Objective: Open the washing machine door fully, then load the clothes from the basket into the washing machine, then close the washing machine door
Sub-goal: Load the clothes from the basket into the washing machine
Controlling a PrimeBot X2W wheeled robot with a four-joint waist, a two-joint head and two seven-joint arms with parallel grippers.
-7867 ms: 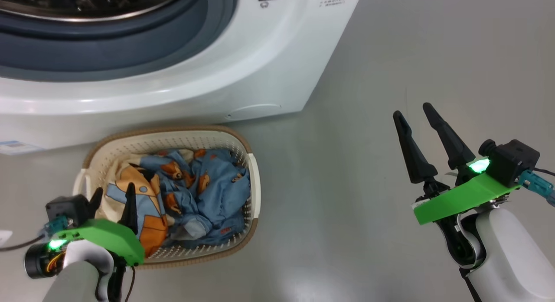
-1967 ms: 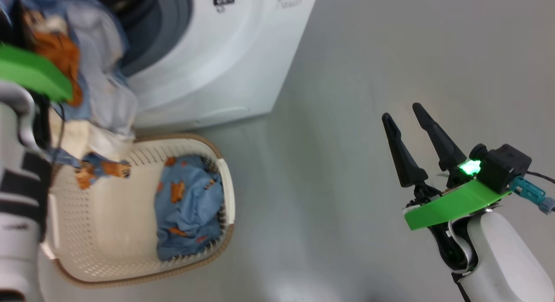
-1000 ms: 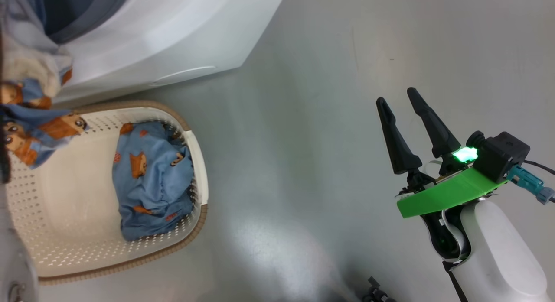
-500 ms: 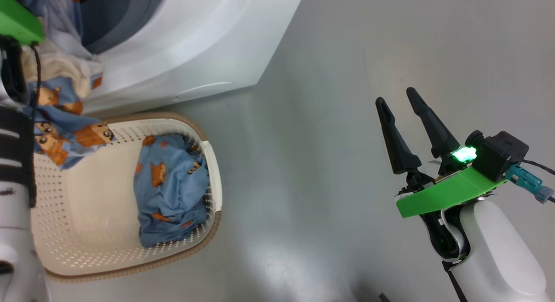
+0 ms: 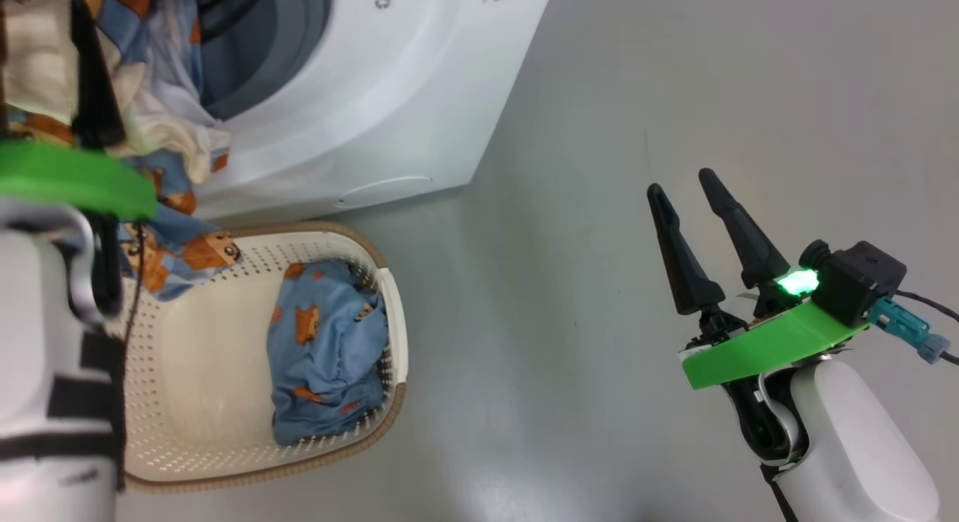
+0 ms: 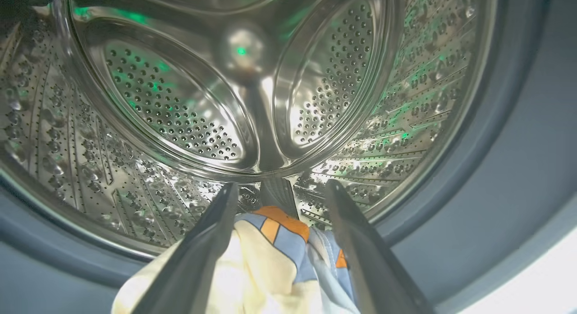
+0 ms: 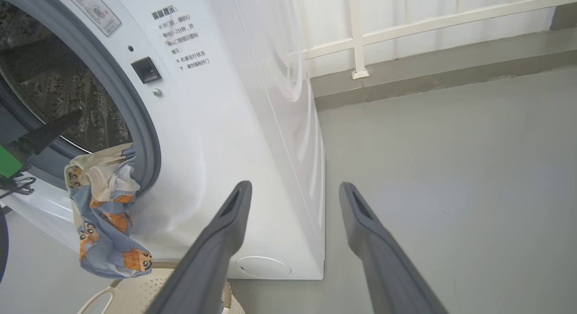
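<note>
— Left wrist view: how was the left gripper [image 6: 281, 184]?
— Spread wide, clothes [image 6: 266, 260] lying loose between its fingers [image 6: 212, 233], washing machine [image 6: 180, 102] straight ahead. Right gripper [image 5: 682, 181] gaped, empty.

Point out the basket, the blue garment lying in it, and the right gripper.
basket [image 5: 399, 331], head view: cream right-hand rim.
blue garment [image 5: 326, 350], head view: middle of the crumpled fabric.
right gripper [image 5: 681, 182], head view: midway between its two fingertips.
</note>
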